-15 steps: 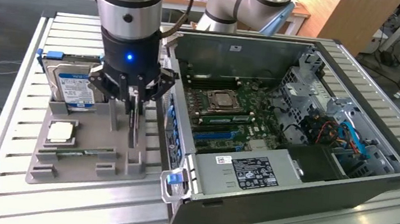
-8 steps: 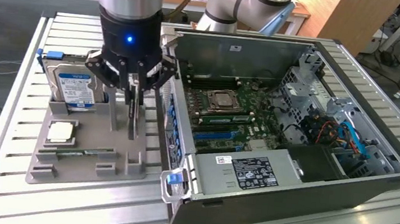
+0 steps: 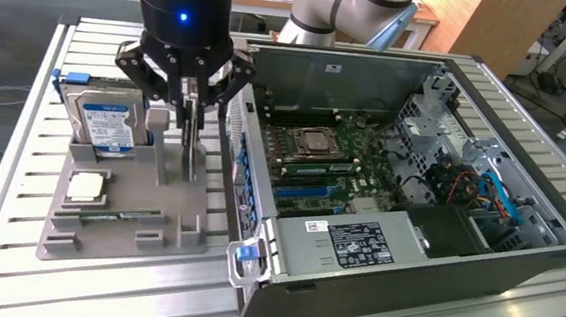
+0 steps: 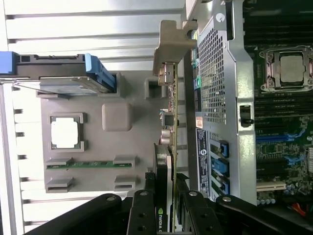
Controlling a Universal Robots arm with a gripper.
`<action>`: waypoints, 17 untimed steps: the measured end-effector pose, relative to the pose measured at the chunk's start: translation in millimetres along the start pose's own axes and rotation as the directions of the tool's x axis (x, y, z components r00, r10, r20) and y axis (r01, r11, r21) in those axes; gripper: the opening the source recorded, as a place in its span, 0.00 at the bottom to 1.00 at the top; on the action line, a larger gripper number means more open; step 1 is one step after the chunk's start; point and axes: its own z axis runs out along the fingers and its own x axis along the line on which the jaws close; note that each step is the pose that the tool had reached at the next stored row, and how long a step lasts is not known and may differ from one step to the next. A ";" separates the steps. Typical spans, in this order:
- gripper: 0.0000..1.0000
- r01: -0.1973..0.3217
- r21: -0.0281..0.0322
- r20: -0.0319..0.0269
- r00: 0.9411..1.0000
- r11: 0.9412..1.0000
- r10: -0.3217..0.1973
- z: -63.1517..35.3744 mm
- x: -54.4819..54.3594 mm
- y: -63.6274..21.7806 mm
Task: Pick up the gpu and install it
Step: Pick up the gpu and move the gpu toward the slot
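Two things flank the gpu [image 3: 191, 152] in the tool [image 3: 195, 105]: hard drive [image 3: 106, 118], computer case [image 3: 376, 285].

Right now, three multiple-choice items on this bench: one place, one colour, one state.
1. Where is the graphics card?
A) above the grey holder
B) plugged into a slot
C) lying flat on the table
2. What colour is the hard drive label?
A) red
B) blue
C) yellow
3. The computer case is:
A) shut
B) open-sided
C) upside down

1 A: it hangs on edge above the holder, with the pincer clamped on it.
2 B: the label is blue and white.
3 B: the circuit board inside is exposed.
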 end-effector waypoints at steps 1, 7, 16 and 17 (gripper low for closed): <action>0.27 0.000 0.000 0.000 1.000 1.000 0.000 -3.8 -0.1 0.1; 0.27 0.000 0.000 0.000 1.000 1.000 0.000 -23.1 -0.7 0.7; 0.27 0.000 0.000 0.000 1.000 1.000 0.000 -58.5 -1.9 1.8; 0.27 0.000 0.000 0.000 1.000 1.000 0.000 -62.5 -2.0 1.9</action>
